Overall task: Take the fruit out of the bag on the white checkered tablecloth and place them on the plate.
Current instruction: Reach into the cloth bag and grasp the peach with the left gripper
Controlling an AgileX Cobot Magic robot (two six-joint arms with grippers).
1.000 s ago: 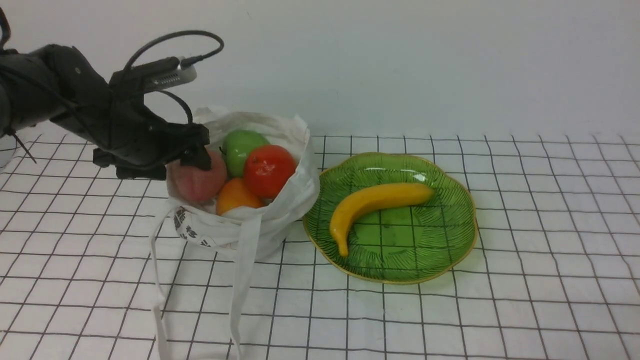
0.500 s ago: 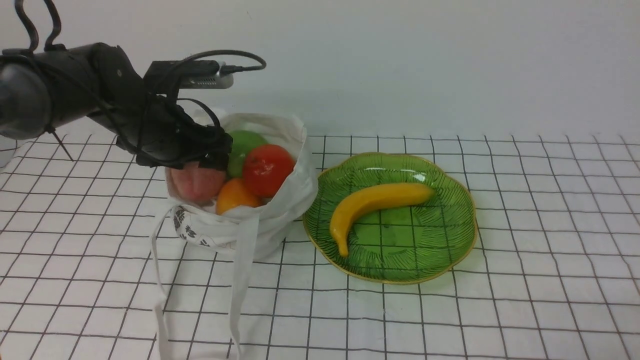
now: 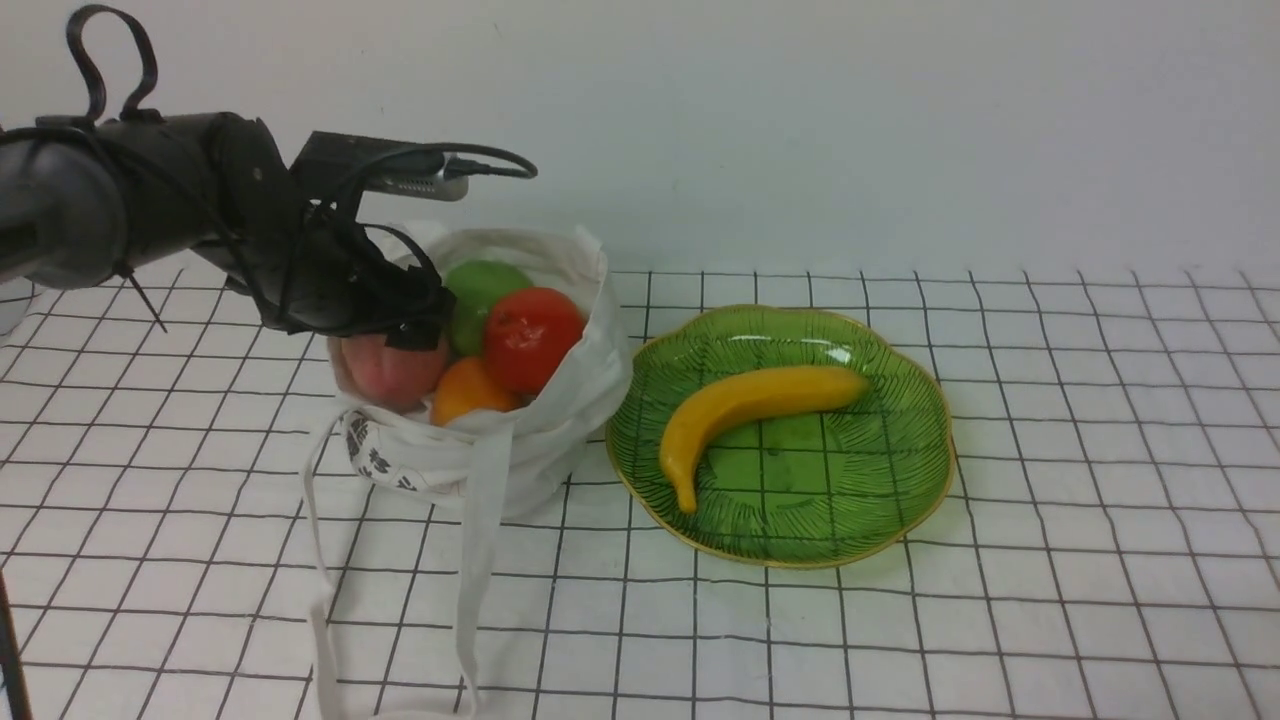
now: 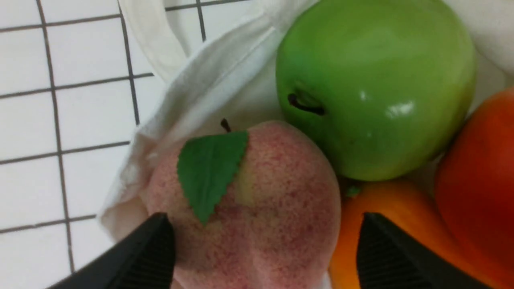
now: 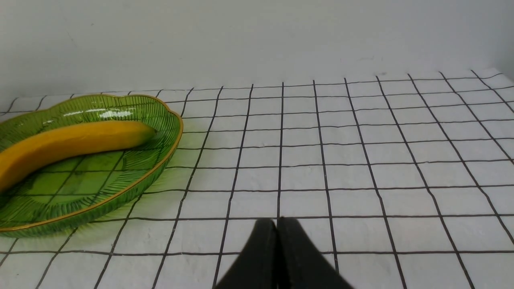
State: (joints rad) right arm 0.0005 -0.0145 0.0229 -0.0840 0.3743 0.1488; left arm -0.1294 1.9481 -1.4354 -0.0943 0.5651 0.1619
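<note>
The fruit (image 3: 520, 340) sits in the open mouth of the bag (image 3: 540, 440), which stands on the white checkered tablecloth (image 3: 1050, 500) just left of the plate (image 3: 800, 520). We see a pink peach (image 4: 257, 208), a green apple (image 4: 373, 80), a red one (image 3: 533, 335) and an orange one (image 3: 468, 392) packed together. The left pincer (image 4: 265, 224) hangs spread wide over the peach, one finger on each side, gripping nothing. A yellow banana (image 3: 750, 400) lies on the plate. The right pincer (image 5: 276, 224) is closed and empty, low over bare cloth beside the plate.
</note>
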